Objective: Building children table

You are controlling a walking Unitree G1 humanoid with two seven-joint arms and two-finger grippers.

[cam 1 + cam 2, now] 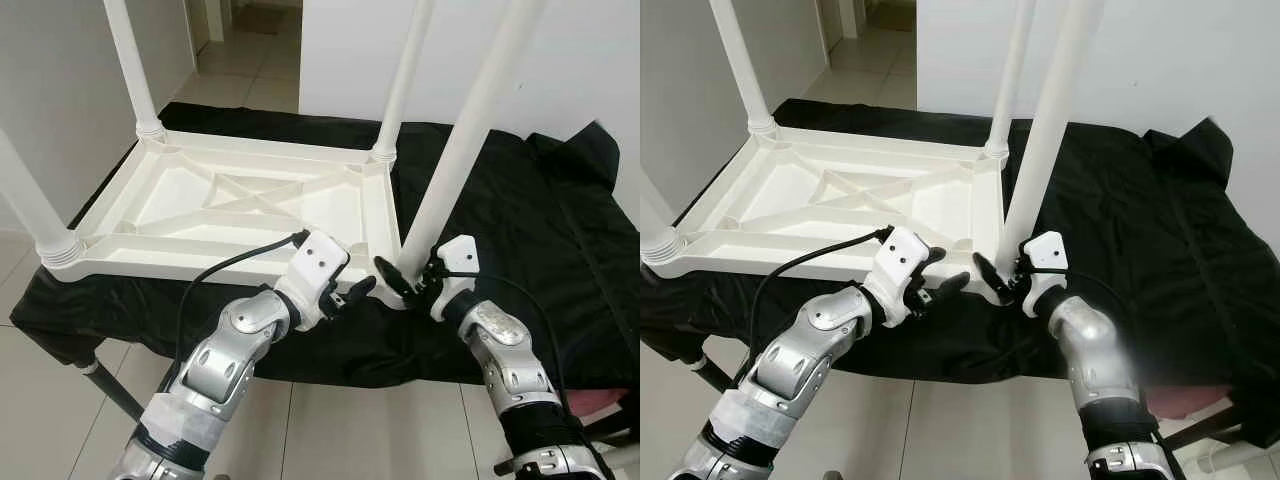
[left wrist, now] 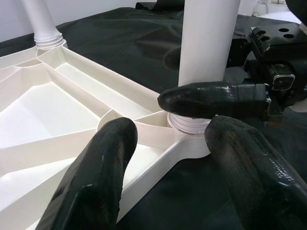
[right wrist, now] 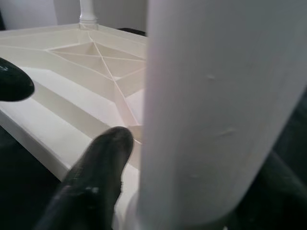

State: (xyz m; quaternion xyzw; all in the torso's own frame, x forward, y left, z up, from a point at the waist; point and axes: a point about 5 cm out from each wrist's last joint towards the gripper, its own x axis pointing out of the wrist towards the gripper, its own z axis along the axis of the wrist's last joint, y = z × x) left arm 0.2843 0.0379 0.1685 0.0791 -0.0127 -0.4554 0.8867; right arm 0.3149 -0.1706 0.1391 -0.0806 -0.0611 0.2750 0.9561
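Observation:
A white plastic children's table (image 1: 240,200) lies upside down on a black cloth. Three legs stand in its far-left (image 1: 130,60), far-right (image 1: 405,70) and near-left (image 1: 30,205) corners. The fourth leg (image 1: 470,130) stands upright in the near-right corner socket (image 2: 189,127). My right gripper (image 1: 405,280) is open around this leg just above the socket, with a finger (image 3: 96,177) on each side of it. My left gripper (image 1: 350,293) is open just left of that corner, its fingers (image 2: 91,182) spread before the corner rim, touching nothing.
The black cloth (image 1: 530,230) covers a low stand and hangs over its front edge. A dark strut (image 1: 105,385) slants to the tiled floor at the left. White walls are close on both sides, with a doorway behind. Something pink (image 1: 600,405) lies at the lower right.

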